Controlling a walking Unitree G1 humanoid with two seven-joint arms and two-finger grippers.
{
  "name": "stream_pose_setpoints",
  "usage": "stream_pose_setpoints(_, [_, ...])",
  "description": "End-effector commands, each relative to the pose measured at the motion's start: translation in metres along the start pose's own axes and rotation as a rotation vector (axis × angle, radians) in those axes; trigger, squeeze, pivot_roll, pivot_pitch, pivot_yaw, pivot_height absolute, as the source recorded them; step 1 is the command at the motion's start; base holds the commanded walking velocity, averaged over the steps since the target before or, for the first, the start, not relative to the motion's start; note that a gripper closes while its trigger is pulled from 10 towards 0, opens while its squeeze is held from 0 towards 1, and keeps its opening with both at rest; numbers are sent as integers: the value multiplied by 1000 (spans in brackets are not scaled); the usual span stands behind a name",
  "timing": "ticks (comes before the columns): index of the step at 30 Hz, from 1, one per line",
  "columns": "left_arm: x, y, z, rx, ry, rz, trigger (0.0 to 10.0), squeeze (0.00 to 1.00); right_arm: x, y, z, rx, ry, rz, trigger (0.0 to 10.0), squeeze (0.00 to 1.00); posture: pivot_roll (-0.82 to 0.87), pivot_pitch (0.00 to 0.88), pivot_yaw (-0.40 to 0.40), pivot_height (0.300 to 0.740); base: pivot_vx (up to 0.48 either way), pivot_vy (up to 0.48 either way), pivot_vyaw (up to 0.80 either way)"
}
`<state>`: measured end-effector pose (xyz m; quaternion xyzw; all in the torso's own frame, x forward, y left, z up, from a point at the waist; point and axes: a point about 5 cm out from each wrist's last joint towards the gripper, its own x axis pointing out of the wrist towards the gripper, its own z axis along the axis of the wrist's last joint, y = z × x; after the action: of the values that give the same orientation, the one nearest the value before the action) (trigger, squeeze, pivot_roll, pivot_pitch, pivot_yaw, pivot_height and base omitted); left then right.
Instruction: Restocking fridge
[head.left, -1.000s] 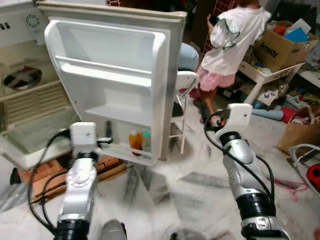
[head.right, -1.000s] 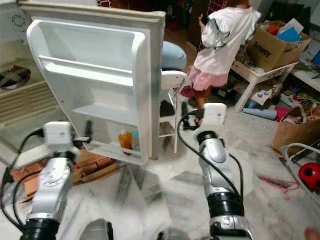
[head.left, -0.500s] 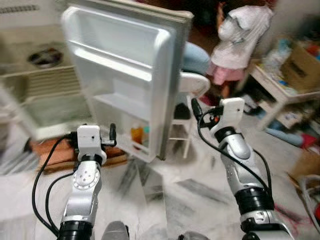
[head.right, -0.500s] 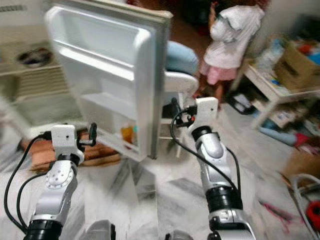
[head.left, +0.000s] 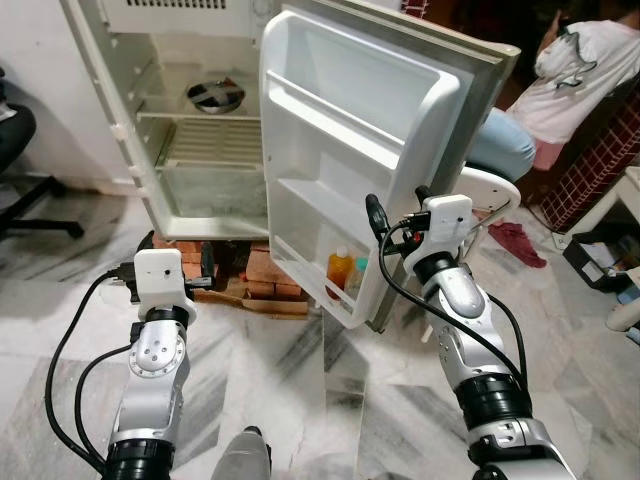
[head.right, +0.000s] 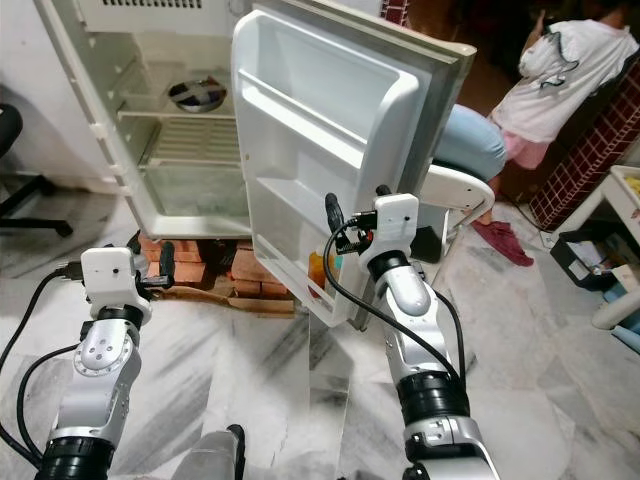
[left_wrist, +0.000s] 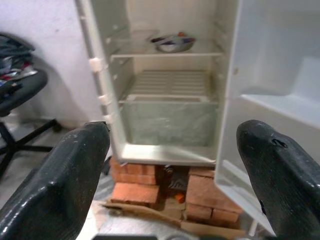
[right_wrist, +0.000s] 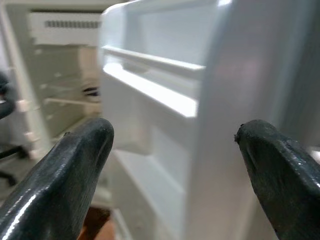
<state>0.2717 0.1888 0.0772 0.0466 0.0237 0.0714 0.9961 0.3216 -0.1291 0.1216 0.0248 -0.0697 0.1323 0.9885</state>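
A: Where is the fridge (head.left: 190, 120)?
B: Straight ahead on bricks (left_wrist: 135, 192), standing open. Its door (head.left: 370, 150) swings out toward the robot, and a metal bowl (head.left: 214, 96) sits on the upper shelf inside.

A: Anything in the door?
B: An orange bottle (head.left: 339, 272) on the lowest door shelf, with a small teal one (head.left: 359, 276) just beside it.

A: And the arms?
B: The left gripper (left_wrist: 170, 175) is low, facing the fridge's inside, fingers (left_wrist: 60, 185) spread wide, holding nothing. The right gripper (right_wrist: 172, 165) is close to the door's edge, fingers (right_wrist: 65, 175) apart too, empty.

A: Anyone around?
B: A person (head.left: 590, 70) beyond the door, near a white chair (head.left: 485, 195).
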Motion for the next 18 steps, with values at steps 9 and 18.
stream_pose_setpoints(9, [1,-4,0,-6,-2,6,10000,0,0,-9,4,1,-15,-36,10000,0,1,0,-62,740,0,-239,0])
stream_pose_setpoints(18, [0,-3,1,-38,-10,11,10000,0,0,-2,5,-32,-30,31,10000,0,1,0,-61,740,0,0,405])
